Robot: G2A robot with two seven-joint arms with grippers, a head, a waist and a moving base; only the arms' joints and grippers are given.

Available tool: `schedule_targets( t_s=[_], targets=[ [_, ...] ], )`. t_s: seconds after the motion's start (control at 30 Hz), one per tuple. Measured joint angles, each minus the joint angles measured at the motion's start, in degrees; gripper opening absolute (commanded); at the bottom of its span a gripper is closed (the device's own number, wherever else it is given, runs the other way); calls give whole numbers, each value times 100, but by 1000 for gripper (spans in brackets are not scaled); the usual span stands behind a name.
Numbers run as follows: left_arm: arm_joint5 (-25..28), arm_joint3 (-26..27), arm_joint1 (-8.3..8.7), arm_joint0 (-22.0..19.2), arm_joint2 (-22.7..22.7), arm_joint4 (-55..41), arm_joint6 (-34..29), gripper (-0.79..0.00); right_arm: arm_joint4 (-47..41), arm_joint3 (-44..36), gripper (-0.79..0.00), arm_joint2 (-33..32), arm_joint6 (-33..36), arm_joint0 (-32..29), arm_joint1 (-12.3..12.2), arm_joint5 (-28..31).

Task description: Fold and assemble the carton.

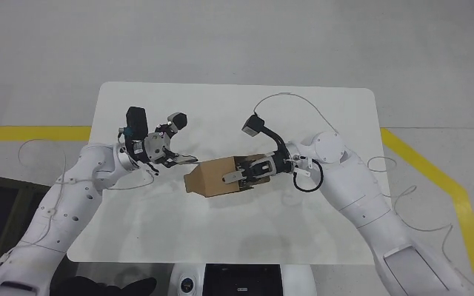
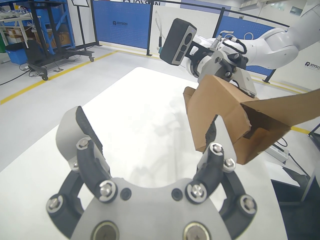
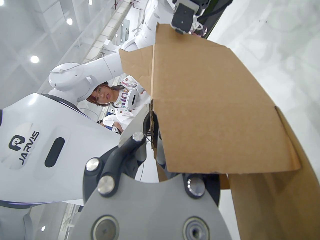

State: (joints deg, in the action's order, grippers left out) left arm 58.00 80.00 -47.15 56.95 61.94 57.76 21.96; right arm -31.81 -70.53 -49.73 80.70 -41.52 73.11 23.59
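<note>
- Two grippers around one brown carton (image 1: pixel 215 177), which sits over the middle of the white table (image 1: pixel 311 118), lying lengthwise between the arms.
- The right gripper (image 1: pixel 241 176) is clamped on the carton's end nearest its own arm. In the right wrist view a cardboard panel runs straight down between its fingers (image 3: pixel 142 136).
- The left gripper (image 2: pixel 150 131) has its jaws spread wide with nothing between them. It's parked just beside the carton's other end.
- From the left wrist view, one of its fingertips (image 2: pixel 216 128) is right up against the carton's side wall. It looks like it's touching, but I honestly can't tell for sure.
- That end of the carton is open. One long flap (image 2: pixel 282 108) sticks out sideways, and you can see into the hollow inside below it.
- The carton is tilted, not square to the table edges. One corner points toward the robot's side.
- Its underside isn't resting on the table; it's being held well above it.
- A thin white cable (image 1: pixel 296 100) loops across the far side of the table, well apart from the carton.
</note>
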Motion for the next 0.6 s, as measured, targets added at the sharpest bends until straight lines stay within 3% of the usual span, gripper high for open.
schedule_targets(
  t_s=[0.6],
  targets=[
    [0, 457, 125, 191, -109, -186, -235, 0, -154, 25, -785, 58, -87, 26, -34, 87]
  ],
)
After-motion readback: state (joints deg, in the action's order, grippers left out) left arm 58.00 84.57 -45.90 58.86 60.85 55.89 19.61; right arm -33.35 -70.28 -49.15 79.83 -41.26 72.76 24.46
